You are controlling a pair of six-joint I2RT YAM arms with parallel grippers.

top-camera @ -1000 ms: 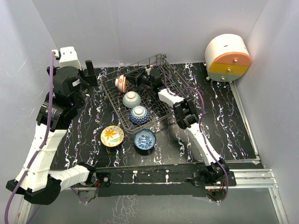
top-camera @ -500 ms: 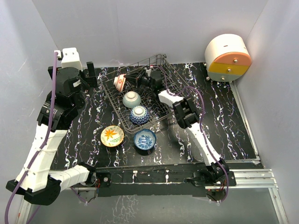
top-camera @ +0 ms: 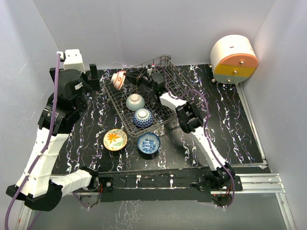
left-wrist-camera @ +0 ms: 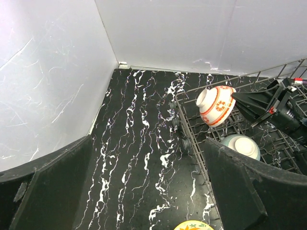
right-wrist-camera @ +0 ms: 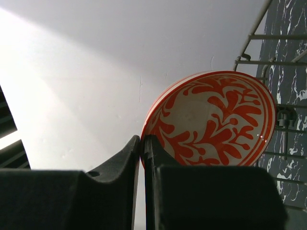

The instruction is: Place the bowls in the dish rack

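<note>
Right pincer (right-wrist-camera: 142, 143) clenched on rim of orange-red bowl (right-wrist-camera: 211, 120), tilted at dish rack (top-camera: 158, 60) far corner, not yet released; grey-green bowl (top-camera: 135, 101), blue-patterned bowl (top-camera: 143, 117) racked base-side of right pincer; yellow floral bowl (top-camera: 115, 139), blue-white bowl (top-camera: 149, 143) unloaded on surface (top-camera: 225, 124), further base-side; left pincer (left-wrist-camera: 148, 163) spread, empty.

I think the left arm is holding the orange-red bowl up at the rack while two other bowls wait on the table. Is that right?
Not quite. It is the right arm whose end effector pinches the rim of the orange-red bowl, as the right wrist view shows. The rest holds: the bowl is up at the dish rack, and the yellow floral bowl and a blue-white bowl sit on the table.
</note>
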